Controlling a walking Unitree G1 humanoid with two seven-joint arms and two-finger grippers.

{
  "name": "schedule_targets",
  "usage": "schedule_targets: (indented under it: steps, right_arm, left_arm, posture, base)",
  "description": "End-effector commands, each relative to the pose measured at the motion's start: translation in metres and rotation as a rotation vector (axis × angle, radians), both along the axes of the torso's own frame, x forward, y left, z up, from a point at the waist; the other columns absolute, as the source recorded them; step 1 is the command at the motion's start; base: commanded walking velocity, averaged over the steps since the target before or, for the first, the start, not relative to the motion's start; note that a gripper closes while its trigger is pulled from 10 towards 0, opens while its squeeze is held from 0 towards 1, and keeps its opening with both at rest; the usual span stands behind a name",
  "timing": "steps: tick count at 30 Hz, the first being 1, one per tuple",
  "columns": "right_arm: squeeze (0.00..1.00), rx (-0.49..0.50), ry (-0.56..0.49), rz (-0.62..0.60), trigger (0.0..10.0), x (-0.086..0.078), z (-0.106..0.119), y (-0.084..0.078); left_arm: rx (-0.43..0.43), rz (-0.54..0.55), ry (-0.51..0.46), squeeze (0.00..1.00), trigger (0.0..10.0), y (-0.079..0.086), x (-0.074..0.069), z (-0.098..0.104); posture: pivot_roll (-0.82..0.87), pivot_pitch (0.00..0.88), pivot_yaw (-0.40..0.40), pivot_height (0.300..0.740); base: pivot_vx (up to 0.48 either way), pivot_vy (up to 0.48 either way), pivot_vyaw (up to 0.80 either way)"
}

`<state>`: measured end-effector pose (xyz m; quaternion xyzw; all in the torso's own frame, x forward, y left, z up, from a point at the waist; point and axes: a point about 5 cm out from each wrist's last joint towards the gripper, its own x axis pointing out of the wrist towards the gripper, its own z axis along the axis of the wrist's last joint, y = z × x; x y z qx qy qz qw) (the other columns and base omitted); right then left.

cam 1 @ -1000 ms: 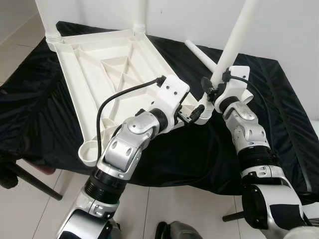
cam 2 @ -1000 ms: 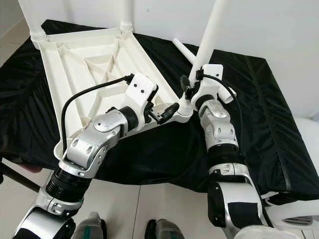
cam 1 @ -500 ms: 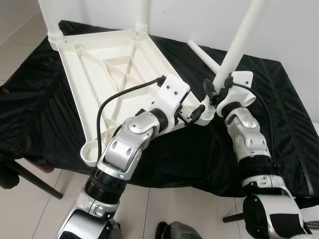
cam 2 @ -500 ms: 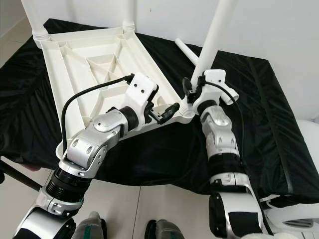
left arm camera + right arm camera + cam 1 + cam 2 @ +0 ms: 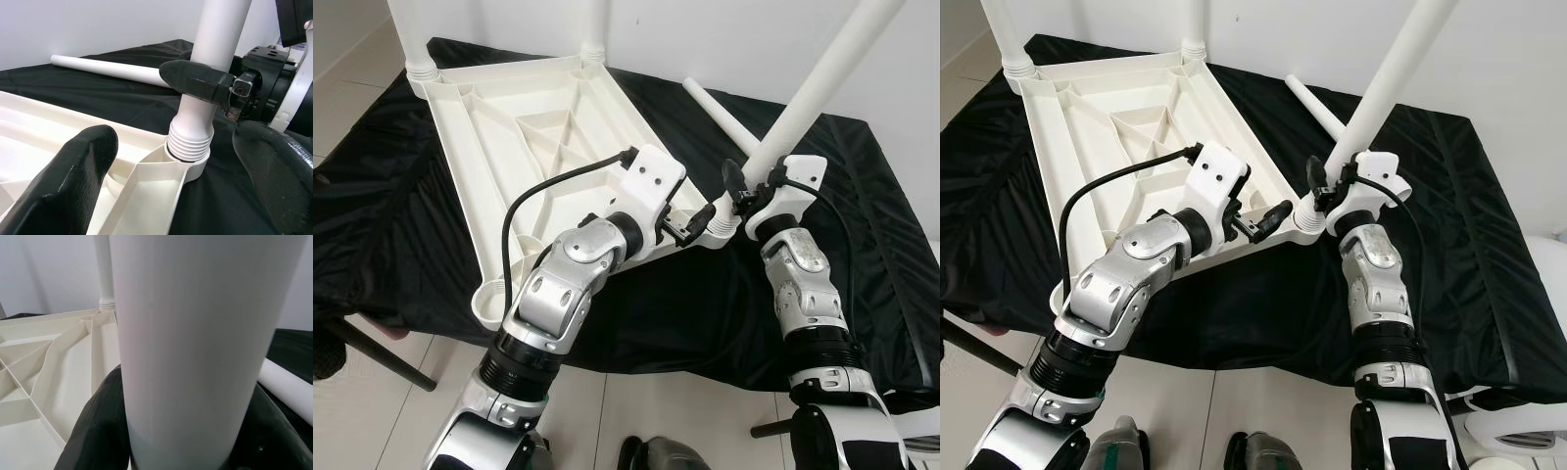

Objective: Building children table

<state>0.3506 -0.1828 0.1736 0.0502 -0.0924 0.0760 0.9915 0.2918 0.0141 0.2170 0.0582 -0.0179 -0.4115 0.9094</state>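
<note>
You see the white tabletop (image 5: 524, 137) lying upside down on the black cloth (image 5: 862, 245), reaching away behind the left gripper (image 5: 690, 223). The table leg (image 5: 813, 93) stands tilted in the corner socket (image 5: 183, 159), directly ahead of that gripper. The right gripper (image 5: 1324, 186) clamps the leg just above its threaded end. The left gripper's fingers (image 5: 73, 176) are spread (nothing between them), flanking the socket. A loose leg (image 5: 720, 110) lies beyond both grippers.
</note>
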Motion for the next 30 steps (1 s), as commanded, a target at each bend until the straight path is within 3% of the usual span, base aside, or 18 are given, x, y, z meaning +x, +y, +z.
schedule_targets:
  steps: [1,14,30]
  right_arm:
    - [0.00,0.010,0.170,-0.047,10.0,-0.004,-0.035,-0.011]
    - [0.00,-0.037,0.201,0.004,10.0,0.008,-0.029,-0.004]
    - [0.00,-0.043,0.209,-0.005,10.0,-0.003,-0.043,-0.002]
  left_arm:
    - [0.001,0.022,-0.009,0.00,10.0,-0.002,-0.001,0.002]
    - [0.001,0.026,-0.008,0.00,10.0,-0.001,-0.002,0.002]
    - [-0.004,0.029,-0.006,0.00,10.0,-0.001,-0.003,0.002]
  posture:
    - [0.07,0.076,-0.102,0.740]
    - [0.08,0.080,-0.107,0.740]
    - [0.07,0.083,-0.104,0.740]
  base:
    - [0.000,0.000,0.00]
    - [0.000,0.000,0.00]
    - [0.000,0.000,0.00]
